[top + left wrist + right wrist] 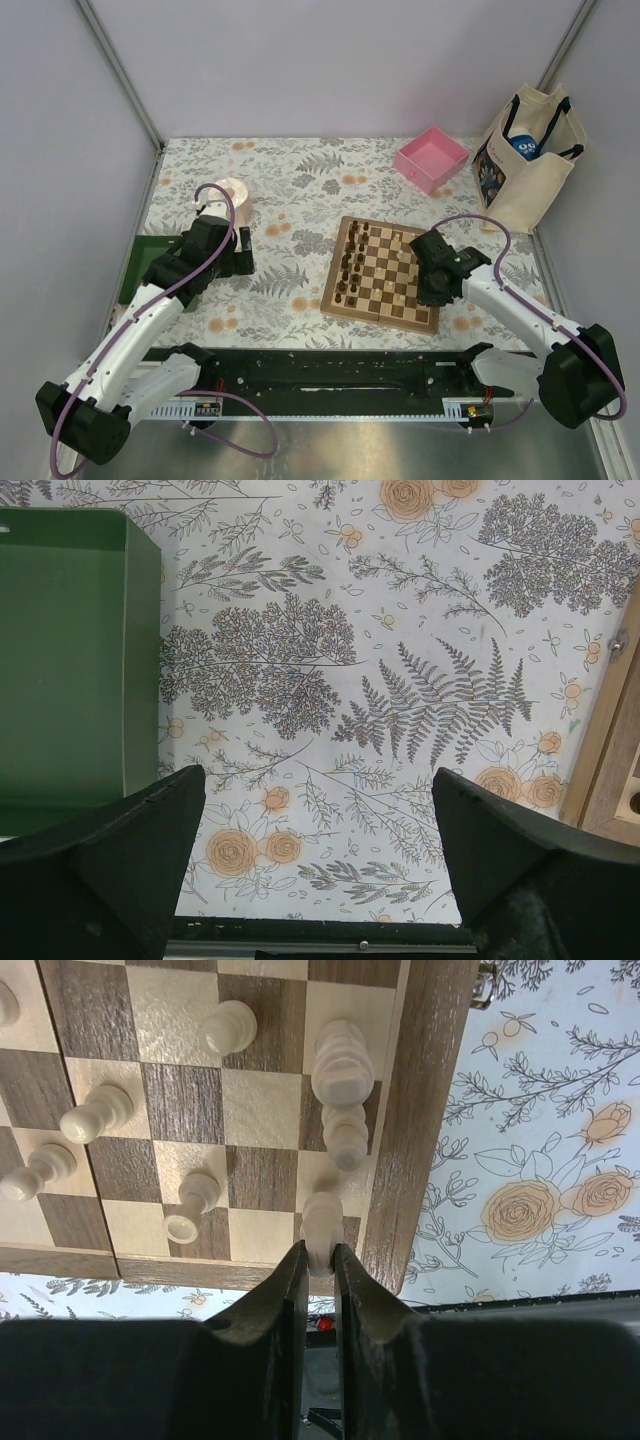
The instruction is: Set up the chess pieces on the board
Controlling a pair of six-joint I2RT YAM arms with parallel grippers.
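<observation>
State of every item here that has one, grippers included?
left gripper: open, empty
right gripper: shut on pale piece
board: flat, partly set
pale piece: gripped, over board's edge row
dark pieces: placed on board's left side
pink tray: empty
tote bag: upright, open-topped

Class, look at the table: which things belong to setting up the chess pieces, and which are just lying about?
Belongs to the job:
- board
- chess pieces
- pale piece, pinched in the right gripper

Just lying about:
- pink tray
- tote bag
- green tray
- pale cylinder
</observation>
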